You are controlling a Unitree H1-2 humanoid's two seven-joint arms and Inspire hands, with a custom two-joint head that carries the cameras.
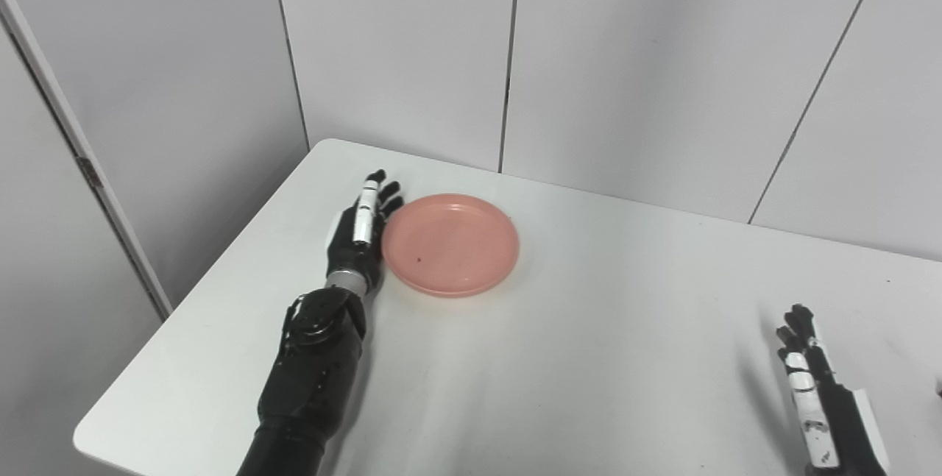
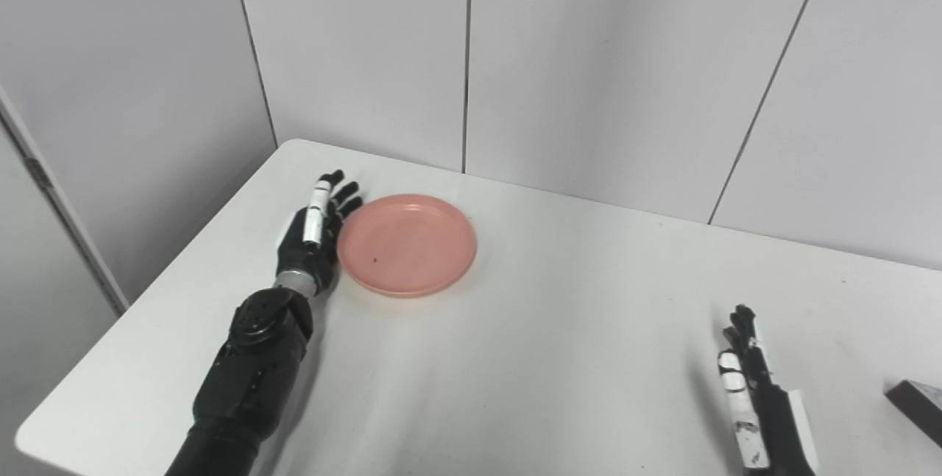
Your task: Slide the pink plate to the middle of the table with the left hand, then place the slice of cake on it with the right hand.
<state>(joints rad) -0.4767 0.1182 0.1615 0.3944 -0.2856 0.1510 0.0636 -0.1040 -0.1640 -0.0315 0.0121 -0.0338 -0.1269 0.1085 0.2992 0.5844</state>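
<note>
The pink plate (image 1: 450, 243) lies on the white table (image 1: 589, 358), left of its middle. My left hand (image 1: 360, 229) is open, fingers stretched flat, its edge against the plate's left rim. My right hand (image 1: 813, 388) is open and empty at the front right, fingers pointing away from me. A dark slice of cake (image 2: 916, 396) shows only in the right eye view, at the right edge, to the right of my right hand.
Grey wall panels (image 1: 625, 57) stand close behind the table. The table's rounded left corner (image 1: 324, 148) and left edge lie just beyond my left hand.
</note>
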